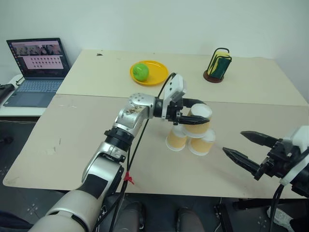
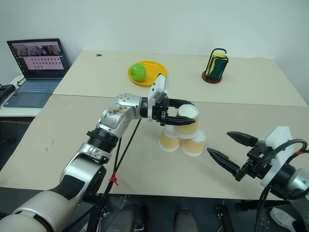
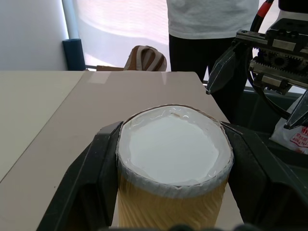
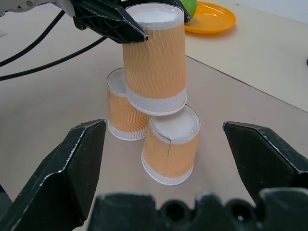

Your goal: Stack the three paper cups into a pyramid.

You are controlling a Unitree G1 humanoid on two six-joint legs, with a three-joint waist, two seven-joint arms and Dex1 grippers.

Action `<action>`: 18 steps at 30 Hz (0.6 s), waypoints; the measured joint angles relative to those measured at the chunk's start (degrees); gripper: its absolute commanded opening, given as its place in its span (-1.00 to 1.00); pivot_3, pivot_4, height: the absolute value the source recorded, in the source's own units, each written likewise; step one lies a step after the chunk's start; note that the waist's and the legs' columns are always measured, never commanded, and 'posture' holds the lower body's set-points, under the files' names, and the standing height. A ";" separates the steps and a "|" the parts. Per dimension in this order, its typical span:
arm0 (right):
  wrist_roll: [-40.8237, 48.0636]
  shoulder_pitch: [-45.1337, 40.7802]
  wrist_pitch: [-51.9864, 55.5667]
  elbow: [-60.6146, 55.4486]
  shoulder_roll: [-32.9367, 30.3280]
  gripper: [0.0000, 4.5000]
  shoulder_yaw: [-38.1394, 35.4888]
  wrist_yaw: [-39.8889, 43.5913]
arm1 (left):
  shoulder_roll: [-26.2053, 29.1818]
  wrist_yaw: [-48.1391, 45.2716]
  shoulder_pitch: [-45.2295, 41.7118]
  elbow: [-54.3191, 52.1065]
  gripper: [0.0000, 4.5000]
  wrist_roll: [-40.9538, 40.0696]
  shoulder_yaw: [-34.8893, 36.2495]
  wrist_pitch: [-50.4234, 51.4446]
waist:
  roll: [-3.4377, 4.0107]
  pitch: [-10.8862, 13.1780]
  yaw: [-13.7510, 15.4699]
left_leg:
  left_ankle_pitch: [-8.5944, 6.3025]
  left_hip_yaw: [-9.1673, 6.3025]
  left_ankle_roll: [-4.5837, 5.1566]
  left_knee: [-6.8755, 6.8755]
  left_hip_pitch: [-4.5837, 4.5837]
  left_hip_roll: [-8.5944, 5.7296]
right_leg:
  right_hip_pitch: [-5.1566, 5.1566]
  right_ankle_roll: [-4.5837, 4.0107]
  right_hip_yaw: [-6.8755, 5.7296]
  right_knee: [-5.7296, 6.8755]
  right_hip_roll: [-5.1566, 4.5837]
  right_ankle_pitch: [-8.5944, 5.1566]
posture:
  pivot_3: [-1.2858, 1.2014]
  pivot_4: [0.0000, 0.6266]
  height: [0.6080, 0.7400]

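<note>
A beige table (image 1: 72, 140) spans the scene, a second table (image 1: 251, 82) butted against its far edge and a laptop (image 1: 36, 67) open on a side desk at far left. The left arm (image 1: 116, 145) reaches across the near table and ends in the left gripper (image 1: 193, 116), turned sideways, its black fingers (image 3: 91, 178) standing on either side of the top cup (image 4: 154, 62); the wrist view shows them close along the cup's wall, though whether they press it or have just let go cannot be told. That cup sits upside down, white base up, resting on the two lower cups, the left cup (image 4: 122, 108) and the right cup (image 4: 171, 144), both also inverted and just beside each other near the middle of the near table, so the three form a pyramid. The top cup leans a little off centre over the pair. To the right, the right gripper (image 1: 244, 147) hangs well apart from the stack, its two fingers spread wide and holding nothing, pointed toward the cups. On the far table a yellow plate (image 1: 157, 77) carries a green apple (image 1: 140, 71), and a napkin holder (image 1: 218, 65) stands farther right. A person (image 3: 211, 29) in a white shirt stands beyond the table's edge in the left wrist view.
</note>
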 measured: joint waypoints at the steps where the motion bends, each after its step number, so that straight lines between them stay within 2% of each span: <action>1: 0.00 0.00 -0.13 0.00 0.00 1.00 0.00 0.00 | 0.00 -0.08 0.21 0.00 0.87 0.33 -0.17 0.00 | 0.00 0.00 -0.01 | 0.00 0.00 0.00 0.00 0.00 0.00 | 0.00 0.00 0.00 0.00 0.00 0.00 | 0.03 -0.52 0.79; 2: -0.01 0.00 -0.26 0.00 0.00 1.00 0.00 0.00 | -0.01 -0.11 0.58 0.01 0.97 0.54 -0.31 0.01 | 0.00 0.00 -0.02 | 0.00 0.00 0.00 0.00 0.00 0.00 | 0.00 0.00 0.00 0.00 0.00 0.00 | 0.03 -0.52 0.79; 18: -0.52 -1.13 -0.99 0.80 -0.01 1.00 0.91 0.21 | 1.28 -0.29 0.87 -0.21 0.97 0.79 -0.38 0.54 | 0.00 0.00 -0.01 | 0.00 0.00 0.00 0.01 -0.01 0.00 | -0.01 0.00 0.00 0.01 0.00 0.00 | 0.03 -0.52 0.79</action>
